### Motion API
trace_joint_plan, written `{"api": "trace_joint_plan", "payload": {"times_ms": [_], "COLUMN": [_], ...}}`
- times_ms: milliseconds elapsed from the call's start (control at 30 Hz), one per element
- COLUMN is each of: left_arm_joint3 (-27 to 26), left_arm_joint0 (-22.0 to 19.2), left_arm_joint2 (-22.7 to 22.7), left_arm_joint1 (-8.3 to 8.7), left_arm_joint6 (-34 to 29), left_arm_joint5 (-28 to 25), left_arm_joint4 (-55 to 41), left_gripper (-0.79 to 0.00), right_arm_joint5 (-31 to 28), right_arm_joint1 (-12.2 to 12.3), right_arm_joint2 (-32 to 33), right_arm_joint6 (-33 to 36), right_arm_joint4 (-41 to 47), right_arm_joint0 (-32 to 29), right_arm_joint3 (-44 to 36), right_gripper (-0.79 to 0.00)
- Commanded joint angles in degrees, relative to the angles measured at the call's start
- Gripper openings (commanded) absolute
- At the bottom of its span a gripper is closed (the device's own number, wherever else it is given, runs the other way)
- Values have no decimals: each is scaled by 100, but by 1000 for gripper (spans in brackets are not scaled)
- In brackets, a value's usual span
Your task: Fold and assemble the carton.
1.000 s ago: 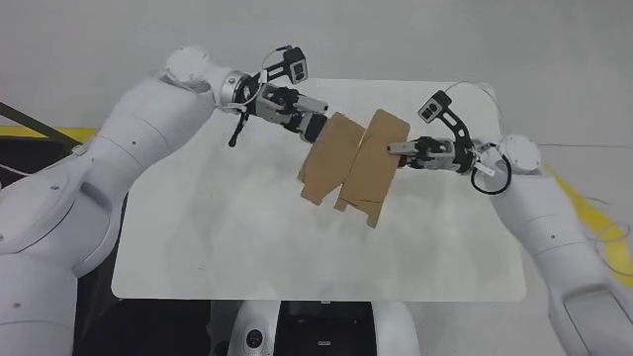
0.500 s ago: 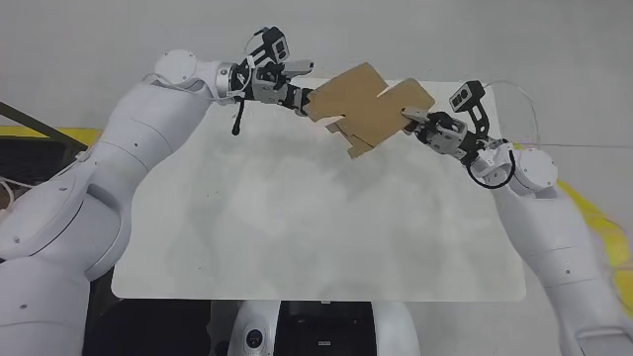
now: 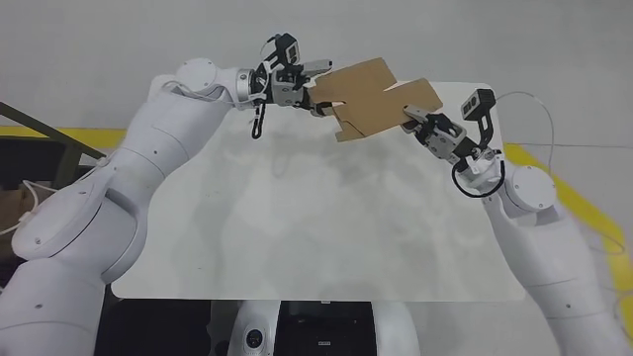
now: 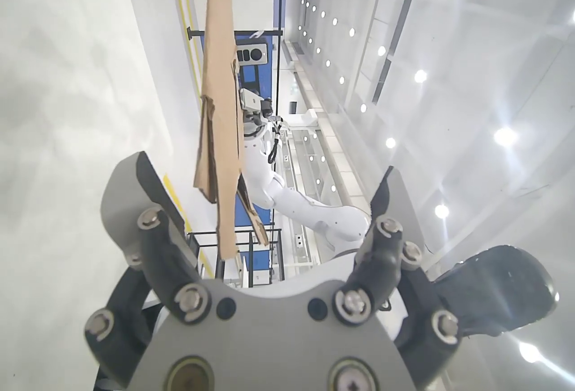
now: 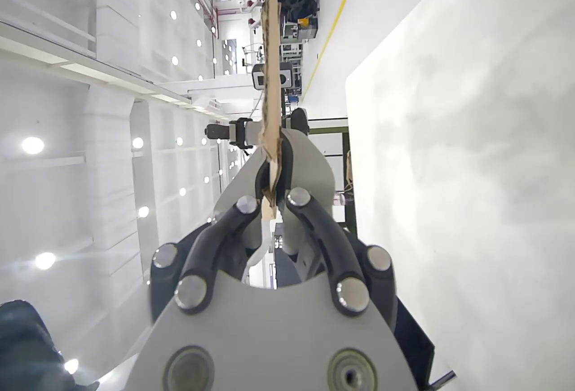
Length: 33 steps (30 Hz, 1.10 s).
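Jaws of the right gripper (image 5: pixel 273 168) were clamped tight on one end edge of the flat brown corrugated-cardboard carton (image 3: pixel 376 94). Those of the left gripper (image 4: pixel 263 175) were spread wide, with the carton's other end between them, not gripped.

- Carton was held in the air above the far edge of the white rectangular table (image 3: pixel 297 237), its weight apparently carried by the right gripper alone.
- Left gripper was placed above that same far edge, near its middle, around the carton's other end. Contact could not be confirmed.
- Broad face was turned upward and was seen edge-on from both wrists. This was judged a hold meant to keep the panels off the table, so that the free jaws could take a flap.
- Carton was noted as a flattened blank with its layers pressed together. No cavity had been opened, so nothing was contained.
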Motion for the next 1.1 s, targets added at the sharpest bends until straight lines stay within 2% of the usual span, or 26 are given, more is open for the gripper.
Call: {"api": "trace_joint_plan", "payload": {"times_ms": [0, 33, 67, 133, 200, 300, 500, 800, 833, 867, 900, 1067], "left_arm_joint3": [56, 81, 108, 146, 187, 258, 414, 672, 697, 723, 753, 950], "left_arm_joint0": [6, 6, 7, 10, 10, 12, 4, 7, 8, 6, -1, -73], "left_arm_joint2": [-24, -35, -46, -66, -84, -117, -211, -375, -395, -417, -439, -589], "left_arm_joint1": [-41, -64, -87, -132, -176, -242, -359, -522, -539, -556, -571, -613], "left_arm_joint6": [39, 67, 110, 152, 194, 240, 298, 198, 178, 155, 134, -54], "left_arm_joint5": [64, 87, 100, 127, 131, 156, 185, 350, 352, 358, 362, 335], "left_arm_joint4": [84, 131, 179, 274, 382, 506, 698, 800, 804, 806, 817, 857], "left_gripper": [0, 0, -111, -397, -526, -631, -770, -785, -785, -785, -785, -785], "right_arm_joint5": [2, -8, -25, -43, -50, -53, -37, -17, -16, -14, -18, -220], "right_arm_joint1": [-8, -12, -17, -26, -34, -46, -69, -106, -111, -114, -118, -117], "right_arm_joint2": [8, 16, 23, 29, 43, 59, 89, 105, 107, 110, 117, 286], "right_arm_joint6": [-54, -86, -118, -139, -161, -199, -224, -262, -265, -266, -260, -90], "right_arm_joint4": [-26, -34, -45, -59, -70, -101, -156, -240, -244, -248, -250, -141], "right_arm_joint0": [-30, -42, -55, -80, -96, -115, -139, -145, -148, -151, -154, -197], "right_arm_joint3": [-28, -36, -42, -52, -51, -58, -73, -77, -81, -84, -88, 12], "right_gripper": [-785, -785, -785, -785, -785, -785, -785, -785, -594, -256, 0, 0]}}
